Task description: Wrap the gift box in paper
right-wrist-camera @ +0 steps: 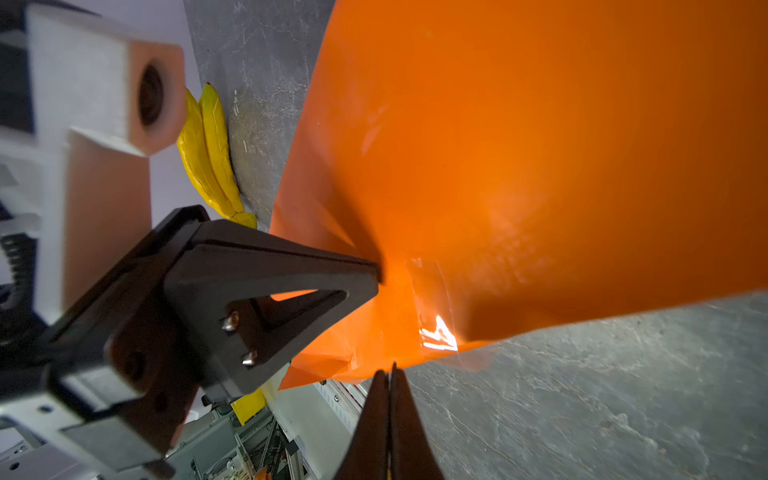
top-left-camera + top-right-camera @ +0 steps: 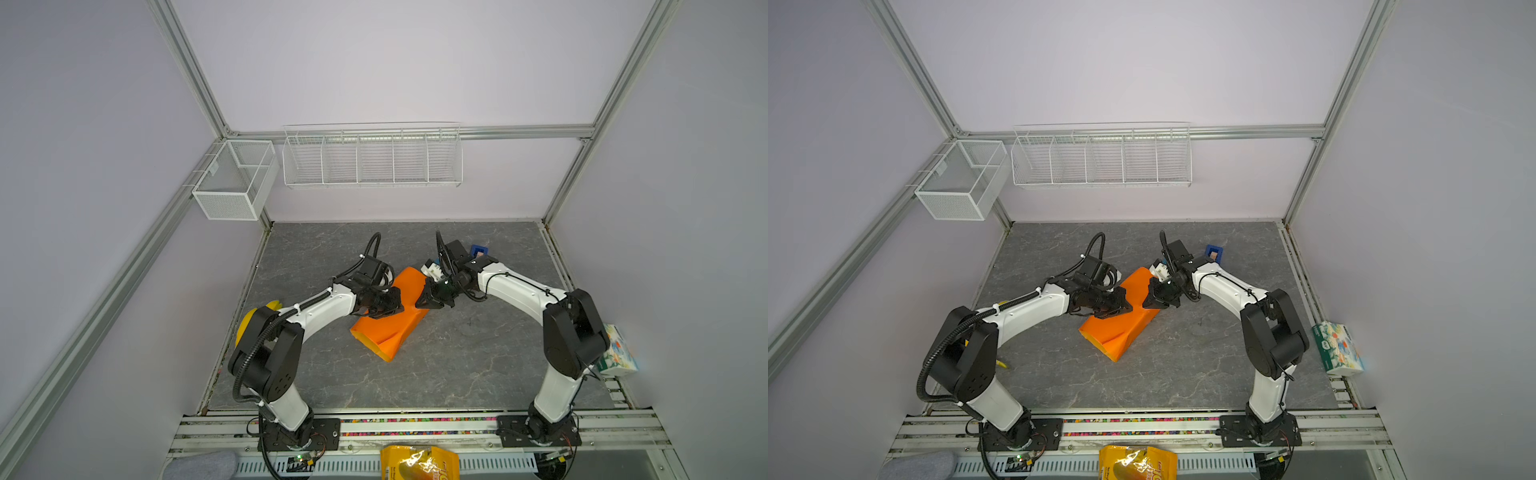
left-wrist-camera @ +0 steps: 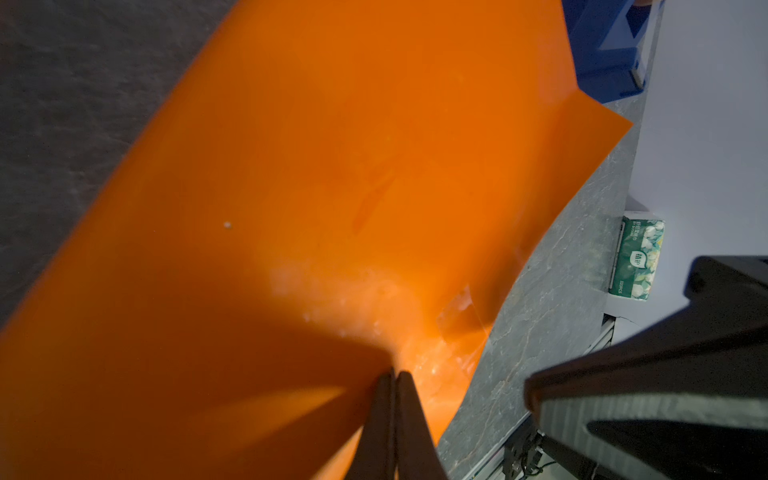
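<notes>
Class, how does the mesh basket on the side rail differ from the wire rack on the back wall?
The mesh basket is fine mesh; the wire rack is open wire bars. The mesh basket has one compartment, the wire rack five. The wire rack is wider than the mesh basket. Both are white.

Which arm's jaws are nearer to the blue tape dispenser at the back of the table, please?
Right. The right arm, jaws shut just off the paper's edge, works just in front of the tape dispenser; the left arm, jaws also shut and pressing on the paper, is farther off across the sheet.
</notes>
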